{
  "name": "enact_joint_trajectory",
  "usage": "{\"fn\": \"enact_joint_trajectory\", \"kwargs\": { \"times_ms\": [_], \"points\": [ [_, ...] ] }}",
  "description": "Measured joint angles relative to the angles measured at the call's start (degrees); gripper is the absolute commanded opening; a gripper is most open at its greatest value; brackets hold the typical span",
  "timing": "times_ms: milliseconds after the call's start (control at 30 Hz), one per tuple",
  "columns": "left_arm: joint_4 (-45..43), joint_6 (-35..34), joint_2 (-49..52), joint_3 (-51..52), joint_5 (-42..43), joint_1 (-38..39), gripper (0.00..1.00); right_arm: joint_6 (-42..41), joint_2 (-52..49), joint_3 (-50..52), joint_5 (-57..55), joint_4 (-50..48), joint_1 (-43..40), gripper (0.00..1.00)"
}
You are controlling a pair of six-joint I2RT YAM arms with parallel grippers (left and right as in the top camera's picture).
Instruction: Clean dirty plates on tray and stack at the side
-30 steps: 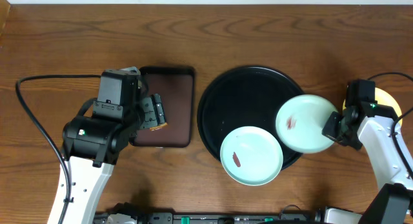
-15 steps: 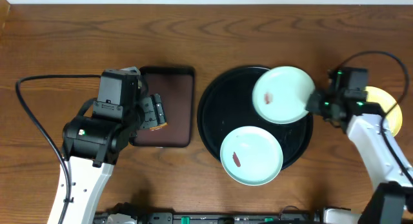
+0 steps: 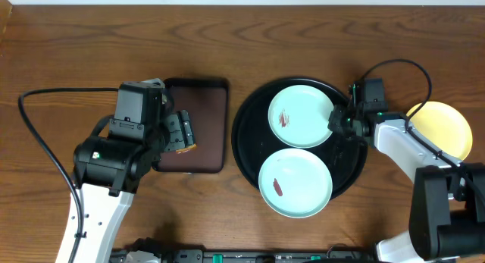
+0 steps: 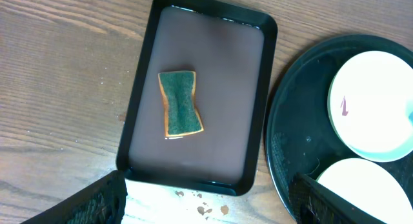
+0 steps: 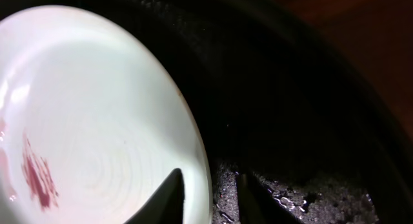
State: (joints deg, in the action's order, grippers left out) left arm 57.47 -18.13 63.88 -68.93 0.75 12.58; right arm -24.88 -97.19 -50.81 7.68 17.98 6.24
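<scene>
The rim of a smeared mint plate [image 5: 97, 121] is straddled by the right gripper [image 5: 210, 177]; whether it is clamped cannot be told. The black tray [image 5: 290, 121] is seen beneath, a second smeared plate [image 3: 295, 182] beside, and a yellow plate [image 3: 443, 126] behind on the tabletop [image 3: 303, 36]. The left gripper [image 4: 208, 179] is held spread and empty, with a sponge [image 4: 181, 104] ahead in a brown tray [image 4: 145, 88].

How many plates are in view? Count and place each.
3. One mint-white plate over the black tray's far half, rim in the right gripper; another mint-white plate on its near half; a pale yellow plate on the tabletop right of the tray.
</scene>
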Motion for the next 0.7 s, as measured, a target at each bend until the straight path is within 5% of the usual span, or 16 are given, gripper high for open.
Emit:
{"fn": "enact_joint_trajectory", "kwargs": {
  "times_ms": [233, 567, 600, 667, 700],
  "points": [
    [0.02, 0.0, 0.0, 0.0, 0.42, 0.0, 0.81, 12.2, 9.7, -2.8, 2.21, 5.38, 0.0, 0.33],
    [-2.6, -0.07, 0.26, 0.33, 1.62, 0.0, 0.79, 15.54, 16.44, -3.1, 3.13, 10.49, 0.0, 0.32],
    [-3.48, -0.72, 0.74, 1.05, 0.81, 0.0, 0.72, 15.58, 16.48, -3.1, 3.15, 10.91, 0.0, 0.31],
    [-5.25, -2.4, 2.89, 3.93, -0.94, 0.0, 0.42, 15.78, 16.48, -3.1, 3.17, 11.78, 0.0, 0.31],
    [-6.14, -2.93, 4.42, 5.38, -1.42, 0.0, 0.38, 15.82, 16.48, -3.1, 3.17, 11.98, 0.0, 0.31]
  ]
}}
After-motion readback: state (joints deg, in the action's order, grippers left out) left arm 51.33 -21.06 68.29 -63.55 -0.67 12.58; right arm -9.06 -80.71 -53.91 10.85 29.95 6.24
